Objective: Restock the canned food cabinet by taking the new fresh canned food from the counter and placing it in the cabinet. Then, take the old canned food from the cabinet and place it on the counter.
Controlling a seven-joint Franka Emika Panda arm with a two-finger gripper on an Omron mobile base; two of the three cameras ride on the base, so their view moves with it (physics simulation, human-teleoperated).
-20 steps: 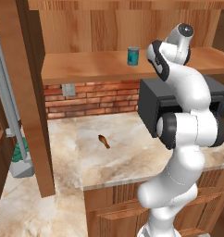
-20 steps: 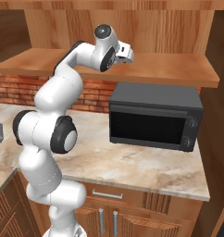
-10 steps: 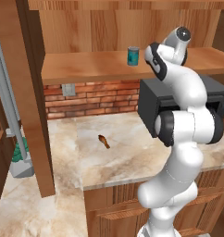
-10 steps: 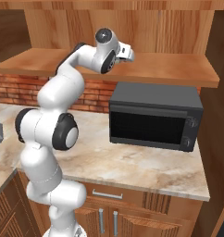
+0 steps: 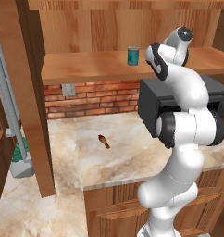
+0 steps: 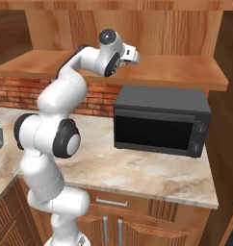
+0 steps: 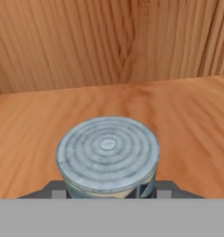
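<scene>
**Arm up at the cabinet shelf, one can before the hand**

While our arm reaches high over the microwave (image 6: 159, 122), our hand sits at the level of the cabinet (image 5: 100, 34) shelf. From the left base camera we see the teal can (image 5: 133, 56) standing upright on the shelf plank, just left of the arm's upper joint and apart from it. Seen from the hand camera, a can with a ringed silver-grey lid (image 7: 108, 154) stands upright on the shelf plank between the jaws, with the wood-grain back panel well beyond it. We cannot tell from that angle whether its label is the teal or the paler one, as little of the side shows. Our jaws lie at the very bottom of that picture, showing on either side of the can, but we cannot tell how far they are parted or whether they touch it.

Below, the marbled tabletop (image 5: 132, 157) carries the microwave at the right, against the brick backsplash (image 5: 93, 97). A small brown object (image 5: 103, 140) lies on the tabletop left of the microwave, too small to name.
</scene>
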